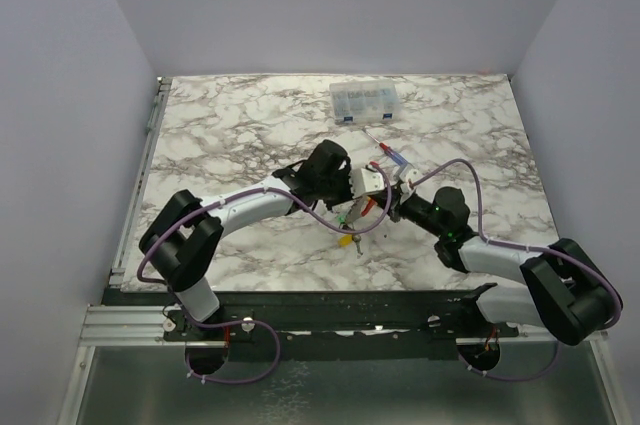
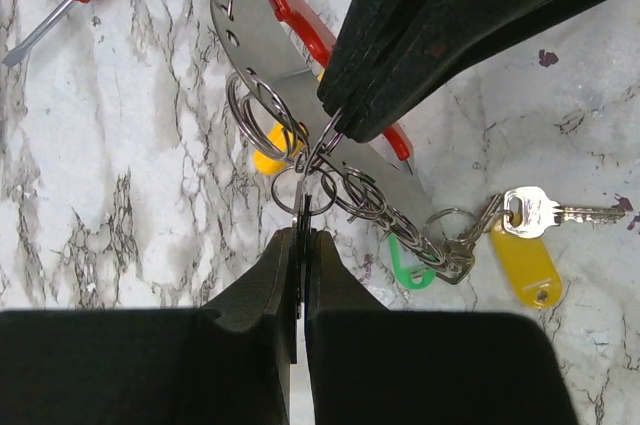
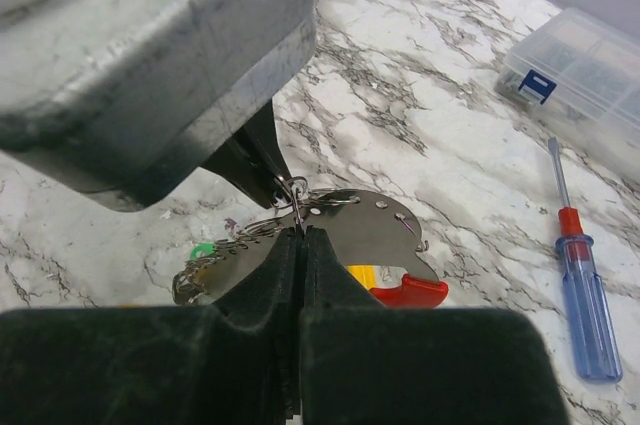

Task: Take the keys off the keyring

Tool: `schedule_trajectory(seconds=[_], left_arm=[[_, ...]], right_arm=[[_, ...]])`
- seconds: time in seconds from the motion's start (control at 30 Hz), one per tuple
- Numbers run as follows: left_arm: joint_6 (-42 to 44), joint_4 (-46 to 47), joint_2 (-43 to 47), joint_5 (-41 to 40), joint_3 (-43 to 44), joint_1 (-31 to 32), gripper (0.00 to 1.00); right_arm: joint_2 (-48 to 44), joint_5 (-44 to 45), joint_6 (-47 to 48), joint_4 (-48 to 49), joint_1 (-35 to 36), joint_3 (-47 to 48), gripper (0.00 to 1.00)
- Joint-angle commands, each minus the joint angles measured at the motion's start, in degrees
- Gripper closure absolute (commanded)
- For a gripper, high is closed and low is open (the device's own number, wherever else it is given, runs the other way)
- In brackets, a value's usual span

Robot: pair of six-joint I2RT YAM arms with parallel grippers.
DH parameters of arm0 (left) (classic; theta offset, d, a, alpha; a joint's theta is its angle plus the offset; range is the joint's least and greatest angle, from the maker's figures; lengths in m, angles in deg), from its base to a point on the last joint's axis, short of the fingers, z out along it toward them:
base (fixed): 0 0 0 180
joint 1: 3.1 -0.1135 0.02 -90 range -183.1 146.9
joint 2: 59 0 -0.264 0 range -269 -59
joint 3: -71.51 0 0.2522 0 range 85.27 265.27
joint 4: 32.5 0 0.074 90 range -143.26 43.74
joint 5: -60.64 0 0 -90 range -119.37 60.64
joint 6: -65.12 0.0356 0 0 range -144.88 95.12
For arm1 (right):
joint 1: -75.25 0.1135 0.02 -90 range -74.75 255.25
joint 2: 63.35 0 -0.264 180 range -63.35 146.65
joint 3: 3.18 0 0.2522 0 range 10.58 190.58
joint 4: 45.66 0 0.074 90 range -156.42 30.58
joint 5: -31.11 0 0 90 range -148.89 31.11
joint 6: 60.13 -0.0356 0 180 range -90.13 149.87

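Note:
The keyring [image 2: 290,75], a silvery plate, hangs tilted just above the marble between my two grippers. Several small split rings [image 2: 355,195] dangle along it. My left gripper [image 2: 303,233] is shut on one split ring [image 2: 303,207]. My right gripper [image 3: 301,230] is shut on a neighbouring split ring [image 3: 298,190], tip to tip with the left. The keys trail off the chain: a silver key [image 2: 560,212] with a yellow tag [image 2: 525,265], a green tag [image 2: 408,270] and a yellow head [image 2: 265,160] behind the plate. From above, the bunch [image 1: 350,230] hangs under both grippers.
A screwdriver with a blue-and-red handle [image 3: 582,290] lies on the marble beside the keyring, also visible from above as the screwdriver [image 1: 392,155]. The clear plastic parts box [image 1: 364,102] stands further back. Both arms meet over the table's middle.

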Motion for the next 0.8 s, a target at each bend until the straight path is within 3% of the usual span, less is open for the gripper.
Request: schedule_trajectory(seconds=[0.0, 0.43, 0.77], left_arm=[[-1.8, 0.0, -1.5, -2.5, 0.1, -0.4, 1.0], [1.3, 0.5, 5.0, -1.5, 0.9, -1.1, 1.0], [10.1, 0.6, 7.1, -1.5, 0.5, 2.2, 1.0]], right_arm=[[1.3, 0.8, 0.8, 4.6, 0.0, -1.4, 0.99], [3.3, -2.1, 6.6, 7.4, 0.2, -2.1, 0.99], [5.1, -2.7, 5.8, 6.7, 0.4, -0.3, 0.99]])
